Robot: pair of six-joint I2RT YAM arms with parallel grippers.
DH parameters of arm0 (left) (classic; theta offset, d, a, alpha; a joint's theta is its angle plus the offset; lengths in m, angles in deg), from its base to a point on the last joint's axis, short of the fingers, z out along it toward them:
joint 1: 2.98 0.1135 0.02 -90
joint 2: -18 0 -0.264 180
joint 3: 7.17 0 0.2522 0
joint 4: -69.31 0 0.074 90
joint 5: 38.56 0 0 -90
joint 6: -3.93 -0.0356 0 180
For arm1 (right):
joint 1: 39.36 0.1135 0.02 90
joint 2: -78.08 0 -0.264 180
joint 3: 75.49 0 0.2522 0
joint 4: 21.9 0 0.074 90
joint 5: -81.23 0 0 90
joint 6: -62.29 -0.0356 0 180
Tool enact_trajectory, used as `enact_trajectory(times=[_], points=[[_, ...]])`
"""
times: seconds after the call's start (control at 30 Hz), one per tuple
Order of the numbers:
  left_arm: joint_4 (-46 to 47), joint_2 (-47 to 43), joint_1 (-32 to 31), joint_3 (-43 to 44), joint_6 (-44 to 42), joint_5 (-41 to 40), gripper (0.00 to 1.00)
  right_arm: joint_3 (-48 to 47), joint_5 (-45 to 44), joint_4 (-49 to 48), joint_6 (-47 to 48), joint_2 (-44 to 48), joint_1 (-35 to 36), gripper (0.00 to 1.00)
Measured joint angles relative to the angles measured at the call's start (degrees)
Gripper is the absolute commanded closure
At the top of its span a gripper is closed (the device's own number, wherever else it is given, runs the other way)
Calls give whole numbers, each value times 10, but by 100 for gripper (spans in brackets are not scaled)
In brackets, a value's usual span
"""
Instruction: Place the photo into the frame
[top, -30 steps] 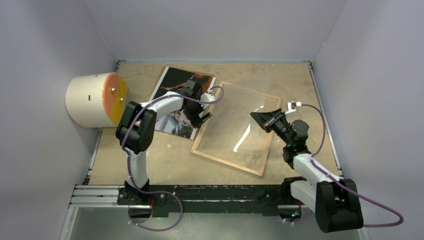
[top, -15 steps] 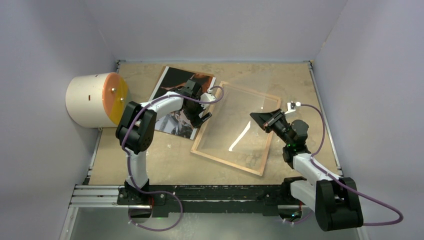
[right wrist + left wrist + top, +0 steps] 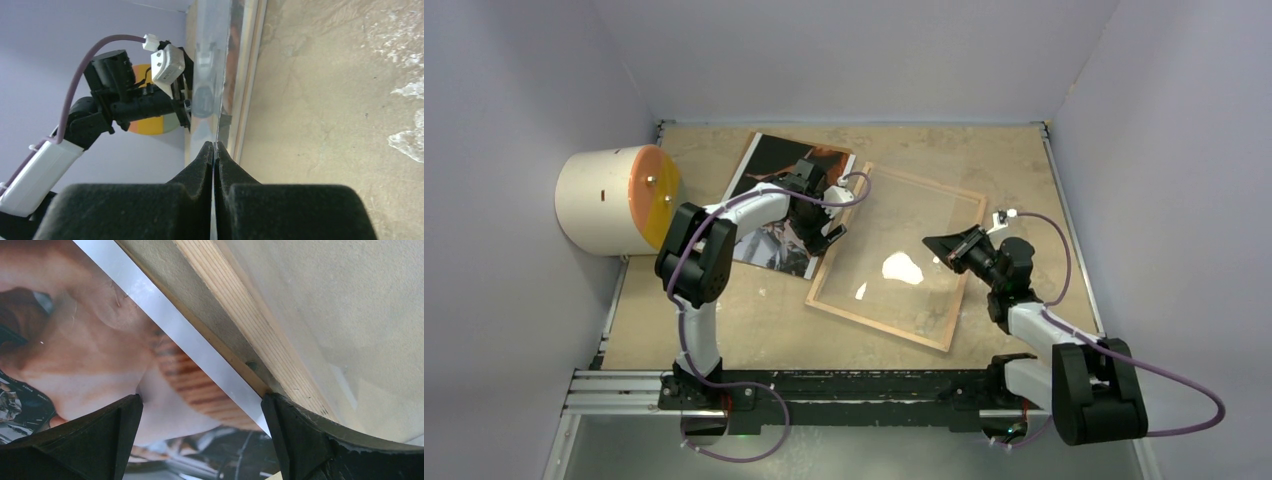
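The photo (image 3: 769, 190) lies face up at the back left, its white border (image 3: 165, 315) running along the frame's left rail (image 3: 250, 325). My left gripper (image 3: 824, 235) hovers low over that seam, open, with one finger over the photo and the other (image 3: 320, 440) at the rail. The frame (image 3: 874, 325) lies back up in the middle of the table. My right gripper (image 3: 936, 243) reaches in from the frame's right side. It is shut on the thin edge of the glass pane (image 3: 220, 75), which shows edge-on between the pads (image 3: 214, 150).
A white cylinder with an orange and yellow face (image 3: 614, 200) lies on its side at the left wall. Lilac walls close the table on three sides. A metal rail (image 3: 824, 385) runs along the near edge by the arm bases.
My right gripper has dropped and drawn a little nearer with the pane's edge, and the glare on the glass has shifted from a streak to a patch. The left arm has not moved.
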Motion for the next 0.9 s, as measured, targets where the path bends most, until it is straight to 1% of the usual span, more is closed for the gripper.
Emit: enact_trajectory(times=[0.17,0.5,0.73,0.9], points=[[-2,0,2,0,0,1,0,0,0,31,28,3,-9,100],[-7,0,7,0,0,2,0,-1,-9,156,103,52,-37,100],[-8,0,7,0,0,2,0,-3,-37,228,146,54,-46,100],[-10,0,7,0,0,2,0,-12,-59,260,171,54,-47,100]])
